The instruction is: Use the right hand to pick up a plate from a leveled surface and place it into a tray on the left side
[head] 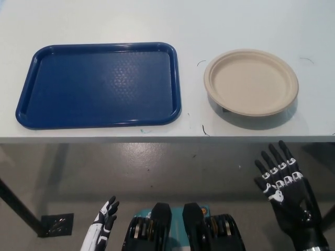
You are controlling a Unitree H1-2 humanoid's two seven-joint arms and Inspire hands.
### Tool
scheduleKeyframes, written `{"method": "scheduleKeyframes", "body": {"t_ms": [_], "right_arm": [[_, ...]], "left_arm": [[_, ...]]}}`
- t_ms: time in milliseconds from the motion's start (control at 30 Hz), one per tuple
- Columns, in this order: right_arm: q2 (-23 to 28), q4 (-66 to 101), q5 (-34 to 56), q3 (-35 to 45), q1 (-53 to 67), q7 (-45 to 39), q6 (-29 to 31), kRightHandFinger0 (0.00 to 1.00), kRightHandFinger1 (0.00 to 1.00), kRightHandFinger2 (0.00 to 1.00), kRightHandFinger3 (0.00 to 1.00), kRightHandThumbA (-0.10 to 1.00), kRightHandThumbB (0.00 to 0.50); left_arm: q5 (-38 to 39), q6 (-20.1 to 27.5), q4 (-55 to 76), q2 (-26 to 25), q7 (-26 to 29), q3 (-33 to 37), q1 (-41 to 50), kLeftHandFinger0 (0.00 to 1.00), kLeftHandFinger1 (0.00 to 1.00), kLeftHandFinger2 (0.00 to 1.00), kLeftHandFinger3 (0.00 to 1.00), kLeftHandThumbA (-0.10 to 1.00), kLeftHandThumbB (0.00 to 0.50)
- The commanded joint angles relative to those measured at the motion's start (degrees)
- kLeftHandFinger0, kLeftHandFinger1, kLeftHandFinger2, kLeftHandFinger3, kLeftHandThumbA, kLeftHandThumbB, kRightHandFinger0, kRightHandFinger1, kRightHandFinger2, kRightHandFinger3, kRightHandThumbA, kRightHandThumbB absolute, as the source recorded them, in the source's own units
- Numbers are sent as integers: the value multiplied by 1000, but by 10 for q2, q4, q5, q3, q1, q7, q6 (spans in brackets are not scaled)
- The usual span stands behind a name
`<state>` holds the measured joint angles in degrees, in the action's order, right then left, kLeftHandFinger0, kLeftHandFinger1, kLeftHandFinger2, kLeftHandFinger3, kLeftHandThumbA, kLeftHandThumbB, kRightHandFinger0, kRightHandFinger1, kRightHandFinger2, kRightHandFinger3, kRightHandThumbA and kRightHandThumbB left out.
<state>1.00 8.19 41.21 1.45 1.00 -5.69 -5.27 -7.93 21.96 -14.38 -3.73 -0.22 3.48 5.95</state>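
Two hands sit below my counter: right hand spread wide, holding nothing; left hand low, fingers unclear. Plate rests just right of the blue tray

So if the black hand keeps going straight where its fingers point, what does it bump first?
Probably the table's front edge, just below the plate. The right hand looks lower than the tabletop, though depth is hard to judge here.
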Motion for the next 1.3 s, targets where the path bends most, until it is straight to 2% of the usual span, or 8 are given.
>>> {"method": "scheduleKeyframes", "body": {"t_ms": [0, 367, 633, 733, 867, 933, 1200, 1267], "right_arm": [[-58, -41, 348, 87, -85, 26, -128, 1000, 1000, 1000, 1000, 1000, 330], [-86, -52, 343, 116, -109, 50, -139, 1000, 1000, 1000, 1000, 1000, 338], [-106, -48, 330, 139, -131, 83, -135, 1000, 1000, 1000, 1000, 1000, 336], [-110, -51, 329, 147, -139, 89, -137, 1000, 1000, 1000, 1000, 1000, 336], [-115, -57, 324, 159, -148, 100, -141, 1000, 1000, 1000, 1000, 1000, 342], [-119, -60, 324, 164, -151, 107, -142, 1000, 1000, 1000, 1000, 1000, 342], [-122, -81, 318, 171, -148, 98, -147, 1000, 1000, 1000, 1000, 1000, 334], [-124, -86, 316, 170, -137, 90, -149, 1000, 1000, 1000, 1000, 1000, 334]], "left_arm": [[-8, 50, 21, -7, 12, -3, -24, 1000, 1000, 1000, 1000, 1000, 214], [-6, 50, 18, -8, 12, -2, -22, 1000, 1000, 1000, 1000, 1000, 203], [-3, 50, 18, -7, 8, -2, -20, 1000, 1000, 1000, 1000, 1000, 219], [-2, 50, 19, -7, 9, -3, -19, 1000, 1000, 1000, 1000, 1000, 205], [-4, 50, 18, -8, 9, -1, -19, 1000, 1000, 1000, 1000, 1000, 224], [1, 50, 18, -8, 8, -1, -19, 1000, 1000, 1000, 1000, 1000, 216], [-3, 50, 14, -10, 12, -2, -23, 1000, 1000, 1000, 1000, 1000, 234], [-9, 50, 14, -11, 14, 0, -24, 1000, 1000, 1000, 1000, 1000, 221]]}}
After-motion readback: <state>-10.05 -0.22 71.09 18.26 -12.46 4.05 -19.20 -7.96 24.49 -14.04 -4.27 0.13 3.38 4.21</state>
